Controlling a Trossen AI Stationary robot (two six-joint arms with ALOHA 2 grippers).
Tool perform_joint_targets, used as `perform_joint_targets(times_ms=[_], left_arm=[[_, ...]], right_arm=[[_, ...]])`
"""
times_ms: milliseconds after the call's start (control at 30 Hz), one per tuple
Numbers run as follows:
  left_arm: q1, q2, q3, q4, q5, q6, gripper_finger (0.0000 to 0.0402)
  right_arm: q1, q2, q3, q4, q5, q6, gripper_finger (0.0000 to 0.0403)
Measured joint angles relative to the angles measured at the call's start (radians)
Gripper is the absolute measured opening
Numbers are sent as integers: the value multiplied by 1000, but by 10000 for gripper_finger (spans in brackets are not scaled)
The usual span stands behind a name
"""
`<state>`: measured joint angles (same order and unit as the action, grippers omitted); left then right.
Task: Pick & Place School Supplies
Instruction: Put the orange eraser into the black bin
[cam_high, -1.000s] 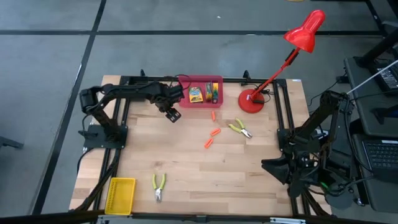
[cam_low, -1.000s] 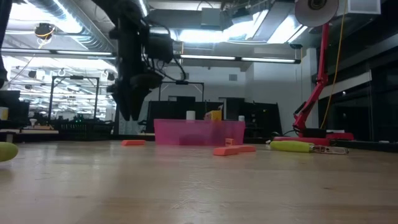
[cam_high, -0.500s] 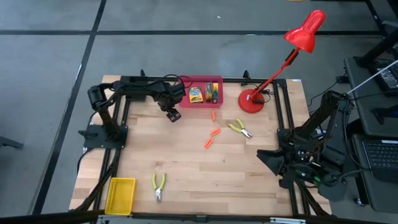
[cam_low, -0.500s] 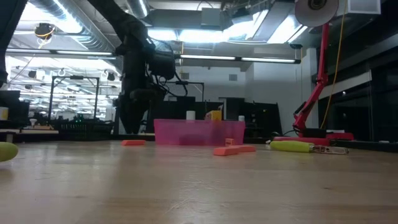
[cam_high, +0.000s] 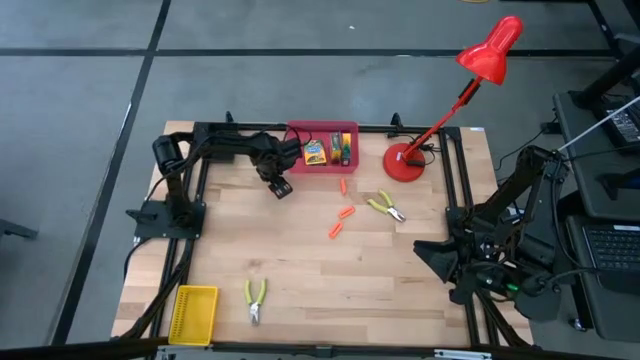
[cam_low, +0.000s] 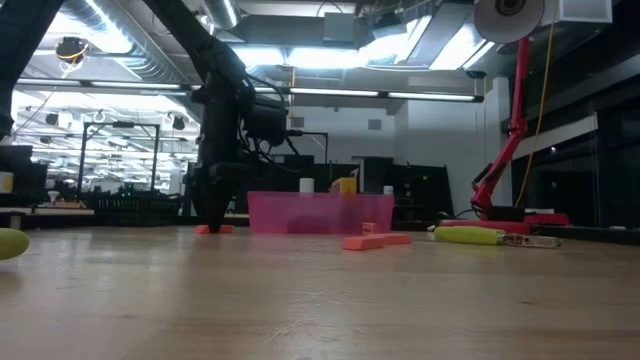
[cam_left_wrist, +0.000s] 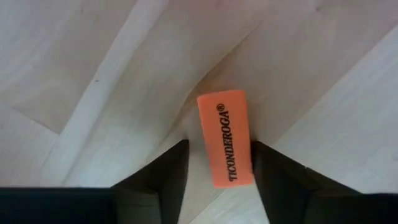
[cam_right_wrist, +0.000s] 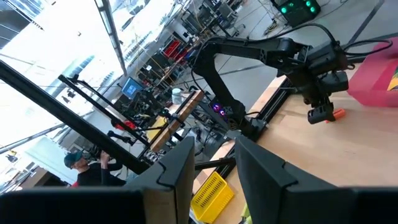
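Note:
My left gripper (cam_high: 280, 187) points down at the table just left of the red tray (cam_high: 322, 133). It is open, low over one orange stick (cam_left_wrist: 225, 138) printed TICONDEROGA, with a finger on either long side. The low view shows this gripper (cam_low: 212, 215) down at the tabletop over the stick (cam_low: 214, 229). Three more orange sticks (cam_high: 343, 185) (cam_high: 346, 212) (cam_high: 335, 231) lie flat on the wood. Yellow-and-green crayon boxes (cam_high: 315, 152) (cam_high: 341, 150) lie in the tray. My right gripper (cam_right_wrist: 214, 174) is open and empty at the table's right edge (cam_high: 432, 258). My left gripper comes from above, pointing down, its fingers across the stick. One finger (cam_left_wrist: 277, 183) stands right at the stick's long edge (cam_left_wrist: 248, 146), the other (cam_left_wrist: 165, 180) a little off it. I cannot tell whether it touches. The stick lies flat on the table.
A red desk lamp's base (cam_high: 404, 161) stands right of the tray. Green-handled pliers lie at the centre right (cam_high: 386, 207) and near the front edge (cam_high: 255, 298). A yellow basket (cam_high: 193, 312) sits at the front left corner. Bare wood lies between.
My left gripper has gone down from well above the table to the tabletop, ending over the orange stick beside the tray. The stick has stayed where it was. My right arm has shifted a little toward the table's far edge.

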<state>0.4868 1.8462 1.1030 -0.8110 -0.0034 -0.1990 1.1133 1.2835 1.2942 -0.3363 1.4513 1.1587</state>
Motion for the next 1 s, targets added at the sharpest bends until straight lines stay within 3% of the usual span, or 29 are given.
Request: perform_joint_targets(times_ms=[300,500,700,867,1000], left_arm=[[7,-26,-5,5,22,-68,58],[5,-138,-5,-25,46,-139,61],[30,-306,-4,-149,-103,-270,63],[152,-408,-4,-289,-231,-364,63],[293,-446,-4,-293,-223,-367,63]], right_arm=[[0,0,0,0,5,-9,121],[0,0,0,0,8,-28,121],[0,0,0,0,8,-52,121],[0,0,0,-1,8,-76,121],[0,0,0,-1,8,-90,121]])
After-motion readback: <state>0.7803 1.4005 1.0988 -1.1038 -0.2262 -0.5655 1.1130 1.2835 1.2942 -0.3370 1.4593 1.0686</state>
